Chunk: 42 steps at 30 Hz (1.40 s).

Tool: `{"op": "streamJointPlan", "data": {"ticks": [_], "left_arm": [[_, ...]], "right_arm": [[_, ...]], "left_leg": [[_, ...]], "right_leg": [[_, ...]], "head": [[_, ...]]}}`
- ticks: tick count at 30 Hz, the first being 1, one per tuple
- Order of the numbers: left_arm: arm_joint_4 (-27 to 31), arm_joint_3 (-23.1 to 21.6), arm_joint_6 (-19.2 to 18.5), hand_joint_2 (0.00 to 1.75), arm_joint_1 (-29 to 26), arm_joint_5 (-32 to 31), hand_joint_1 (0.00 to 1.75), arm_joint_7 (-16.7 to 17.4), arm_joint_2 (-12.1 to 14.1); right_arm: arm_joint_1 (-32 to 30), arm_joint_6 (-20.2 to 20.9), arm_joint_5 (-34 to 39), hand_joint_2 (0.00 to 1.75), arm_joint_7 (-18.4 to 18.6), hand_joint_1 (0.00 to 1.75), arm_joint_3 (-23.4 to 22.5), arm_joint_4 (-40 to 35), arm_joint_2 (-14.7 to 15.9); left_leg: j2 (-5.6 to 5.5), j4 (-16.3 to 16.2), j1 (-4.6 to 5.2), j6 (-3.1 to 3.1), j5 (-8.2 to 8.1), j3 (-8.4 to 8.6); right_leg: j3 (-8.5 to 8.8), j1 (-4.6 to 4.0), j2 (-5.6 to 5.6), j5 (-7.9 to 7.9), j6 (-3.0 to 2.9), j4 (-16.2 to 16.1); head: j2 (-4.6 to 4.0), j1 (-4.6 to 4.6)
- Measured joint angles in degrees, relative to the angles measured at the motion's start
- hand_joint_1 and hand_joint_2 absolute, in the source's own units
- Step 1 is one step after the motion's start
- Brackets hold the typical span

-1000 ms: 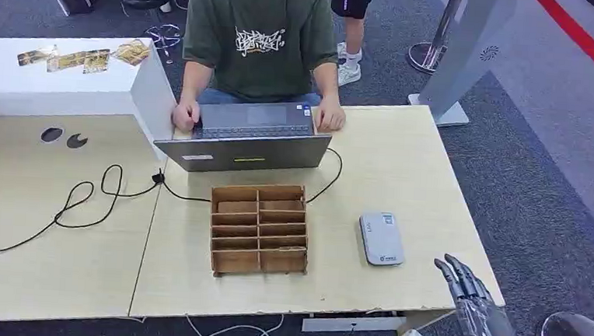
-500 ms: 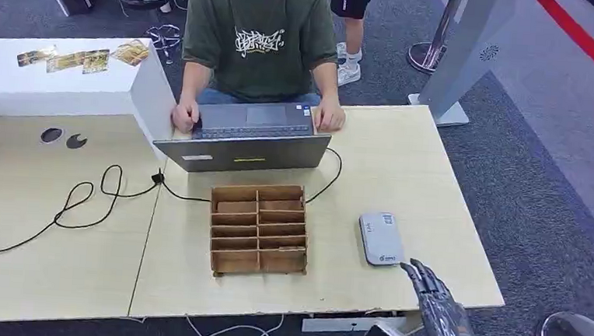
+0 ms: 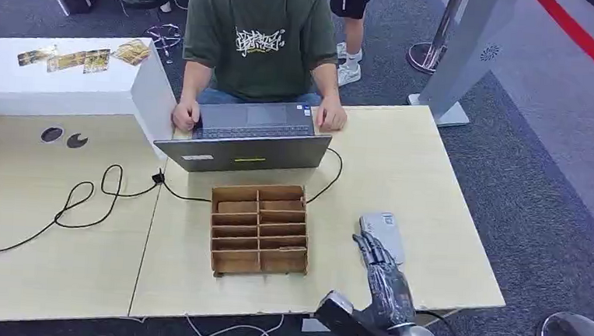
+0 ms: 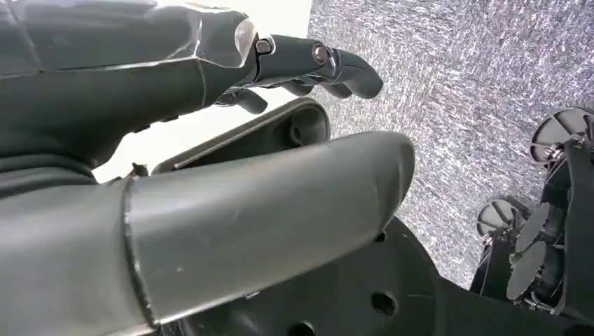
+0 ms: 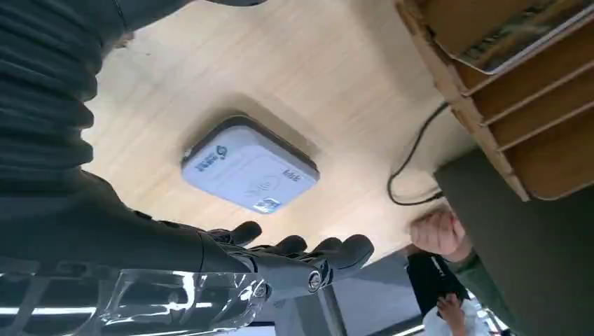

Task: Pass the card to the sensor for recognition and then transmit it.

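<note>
Empty right hand (image 3: 379,260) over, perhaps touching, smooth grey sensor (image 3: 384,227).

The head view looks forward and steeply down from high on the robot's body, taking in the whole table (image 3: 403,167), the wooden compartment box (image 3: 259,228), the grey card sensor (image 3: 387,230) and a seated person's laptop (image 3: 249,138) at the far edge. The right wrist view sits close behind the right robot hand (image 5: 280,259), turned over, facing the tabletop from very near. It shares with the head view the sensor (image 5: 249,173), the box (image 5: 511,84) and the person's hand (image 5: 438,234). The left wrist view sits close behind the left robot hand (image 4: 210,63) and faces the grey carpet (image 4: 462,91).
</note>
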<state>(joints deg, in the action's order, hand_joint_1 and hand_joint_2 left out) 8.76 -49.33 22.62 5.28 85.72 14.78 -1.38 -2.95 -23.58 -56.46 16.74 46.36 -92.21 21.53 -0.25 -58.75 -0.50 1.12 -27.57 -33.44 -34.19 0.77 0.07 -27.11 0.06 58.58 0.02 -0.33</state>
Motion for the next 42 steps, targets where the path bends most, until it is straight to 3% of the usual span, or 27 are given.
{"op": "streamJointPlan", "data": {"ticks": [10, 21, 30, 37, 42], "left_arm": [[0.0, 0.0, 0.0, 0.0, 0.01, 0.02, 0.0, -0.15, 0.02], [0.0, 0.0, 0.2, 0.0, 0.0, 0.13, 0.0, -0.48, -0.02], [0.0, 0.0, 0.11, 0.0, 0.1, -1.6, 0.0, -0.28, -0.07], [0.0, 0.0, 0.04, 0.0, 0.21, -2.47, 0.0, -0.31, -0.29], [0.0, 0.0, 0.02, 0.0, 0.21, -2.6, 0.0, -0.31, -0.4]], "right_arm": [[0.67, -0.09, -0.13, 1.75, -0.48, 0.0, -1.03, 1.64, -3.04], [0.65, -2.16, -1.99, 1.75, -5.49, 0.0, -1.07, -0.31, -3.76], [3.1, -2.49, 0.55, 1.75, -9.68, 0.0, -0.87, 5.56, -8.9], [6.24, -3.61, 0.53, 1.75, -11.02, 0.0, -0.46, 11.74, -13.82], [7.6, -3.58, 1.25, 1.75, -11.48, 0.0, -0.04, 14.17, -15.31]], "left_leg": [[-0.01, 0.0, 0.01, 0.0, 0.0, -0.01], [0.0, 0.0, 0.0, 0.0, 0.0, 0.0], [0.0, 0.0, 0.0, 0.04, 0.03, 0.0], [0.0, 0.0, -0.01, 0.06, 0.04, 0.01], [0.0, 0.0, -0.01, 0.06, 0.04, 0.0]], "right_leg": [[0.0, 0.01, -0.01, 0.0, 0.0, -0.01], [0.0, 0.0, -0.01, 0.0, 0.0, 0.0], [0.01, 0.0, 0.0, 0.02, -0.02, 0.01], [0.01, 0.0, 0.01, 0.02, -0.03, 0.02], [0.01, 0.0, 0.0, 0.02, -0.02, 0.02]], "head": [[0.0, 0.0], [0.0, 0.0], [0.0, 0.0], [0.0, 0.0], [-0.02, 0.0]]}}
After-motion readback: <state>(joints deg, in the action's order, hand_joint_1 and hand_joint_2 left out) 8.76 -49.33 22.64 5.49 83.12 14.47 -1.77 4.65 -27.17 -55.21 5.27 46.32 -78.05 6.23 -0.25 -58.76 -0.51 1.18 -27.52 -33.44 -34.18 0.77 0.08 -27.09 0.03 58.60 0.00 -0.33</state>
